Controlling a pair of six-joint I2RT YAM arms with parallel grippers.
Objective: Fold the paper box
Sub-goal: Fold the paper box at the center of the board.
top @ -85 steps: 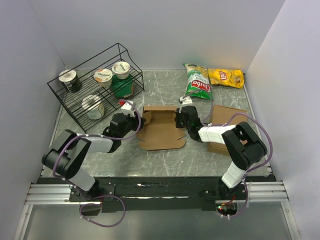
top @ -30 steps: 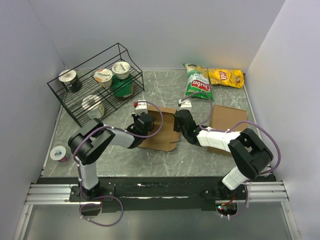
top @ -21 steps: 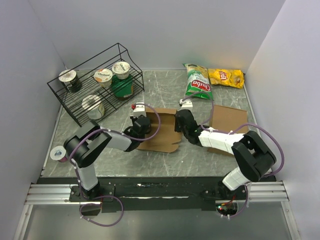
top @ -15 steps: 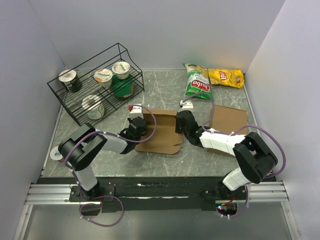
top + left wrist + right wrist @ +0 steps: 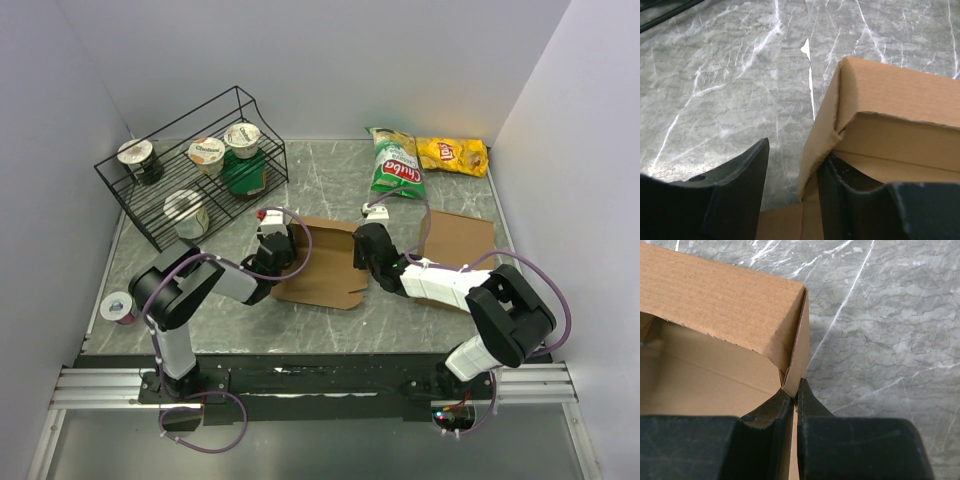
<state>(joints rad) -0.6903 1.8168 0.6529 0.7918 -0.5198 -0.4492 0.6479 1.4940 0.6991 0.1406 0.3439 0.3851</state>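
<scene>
Note: paper box at centre of table, long axis L-R, betw both arms. R gripper pinched tight on box's R wall corner. L gripper released, jaws straddling L wall w/ gap. R nearer green chip bag.

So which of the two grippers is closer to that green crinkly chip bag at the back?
The right. The right gripper pinches the right wall of the brown paper box, just in front of the green chip bag; the left gripper straddles the box's left wall, farther off.
</scene>
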